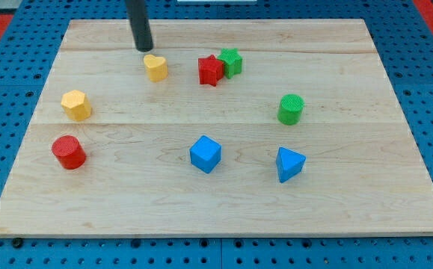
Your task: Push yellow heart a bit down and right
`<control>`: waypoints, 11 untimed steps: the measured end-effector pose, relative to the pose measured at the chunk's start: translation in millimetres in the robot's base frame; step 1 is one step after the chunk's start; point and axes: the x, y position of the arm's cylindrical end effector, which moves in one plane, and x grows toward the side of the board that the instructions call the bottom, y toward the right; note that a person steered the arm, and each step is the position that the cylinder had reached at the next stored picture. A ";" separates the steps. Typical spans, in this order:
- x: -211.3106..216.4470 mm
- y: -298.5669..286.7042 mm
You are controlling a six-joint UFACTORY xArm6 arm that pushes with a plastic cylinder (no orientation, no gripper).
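The yellow heart (155,67) lies near the view's top, left of centre on the wooden board (216,217). My tip (144,49) is just above and slightly left of the heart, very close to its upper left edge; I cannot tell if it touches. The dark rod rises from the tip out of the view's top.
A red star (210,70) and a green star (231,62) touch each other right of the heart. A yellow hexagon (75,104) and a red cylinder (69,152) are at the left. A green cylinder (291,109), a blue cube (205,154) and a blue wedge (289,164) lie lower right.
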 end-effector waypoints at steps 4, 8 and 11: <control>30.3 13.3; 39.7 -36.1; 76.2 -11.2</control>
